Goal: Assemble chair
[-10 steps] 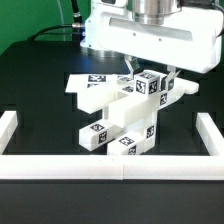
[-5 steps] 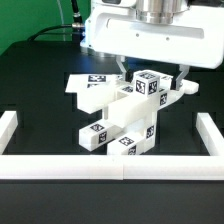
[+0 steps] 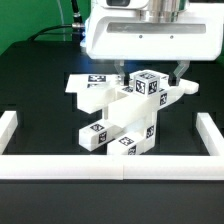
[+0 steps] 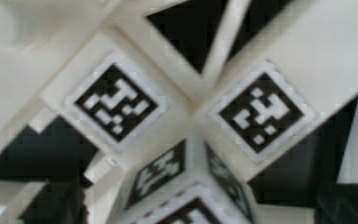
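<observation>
The chair is a cluster of joined white blocky parts with black-and-white tags, standing mid-table in the exterior view. A tagged block forms its top. My gripper hangs directly over that block. Its fingers stand apart on either side of the block and do not press on it, so the gripper is open. The wrist view is filled by blurred tagged faces of the chair parts seen very close. My fingertips show at the bottom corners there.
The marker board lies flat behind the chair, toward the exterior view's left. Long white border rails run along the front, the left and the right of the black table.
The fingers have spread apart from the top tagged block and the gripper has moved by turning in place. The chair parts have not moved.
</observation>
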Robot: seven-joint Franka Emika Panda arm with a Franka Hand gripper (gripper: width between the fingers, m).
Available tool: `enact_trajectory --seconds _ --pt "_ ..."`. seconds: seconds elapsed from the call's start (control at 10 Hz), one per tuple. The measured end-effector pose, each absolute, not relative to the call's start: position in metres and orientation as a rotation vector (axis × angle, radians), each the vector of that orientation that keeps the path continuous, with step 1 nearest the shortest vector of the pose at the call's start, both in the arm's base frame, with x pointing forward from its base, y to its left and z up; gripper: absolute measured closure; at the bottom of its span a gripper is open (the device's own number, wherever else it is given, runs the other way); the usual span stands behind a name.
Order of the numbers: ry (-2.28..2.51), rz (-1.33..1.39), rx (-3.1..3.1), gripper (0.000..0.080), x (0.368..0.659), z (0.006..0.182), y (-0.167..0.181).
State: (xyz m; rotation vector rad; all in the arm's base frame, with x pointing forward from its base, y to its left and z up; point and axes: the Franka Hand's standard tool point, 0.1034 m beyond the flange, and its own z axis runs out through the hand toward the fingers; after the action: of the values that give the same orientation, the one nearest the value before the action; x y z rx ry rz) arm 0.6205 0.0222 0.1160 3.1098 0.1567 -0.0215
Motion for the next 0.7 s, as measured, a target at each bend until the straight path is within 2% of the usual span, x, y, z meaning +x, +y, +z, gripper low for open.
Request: enact_trajectory --seconds 0.5,0.7 --pt "0.671 -0.029 3.039 0.0150 0.6207 0.1156 0.0173" --pt "0.697 -0.031 3.034 0.0150 0.6204 0.1150 0.0163"
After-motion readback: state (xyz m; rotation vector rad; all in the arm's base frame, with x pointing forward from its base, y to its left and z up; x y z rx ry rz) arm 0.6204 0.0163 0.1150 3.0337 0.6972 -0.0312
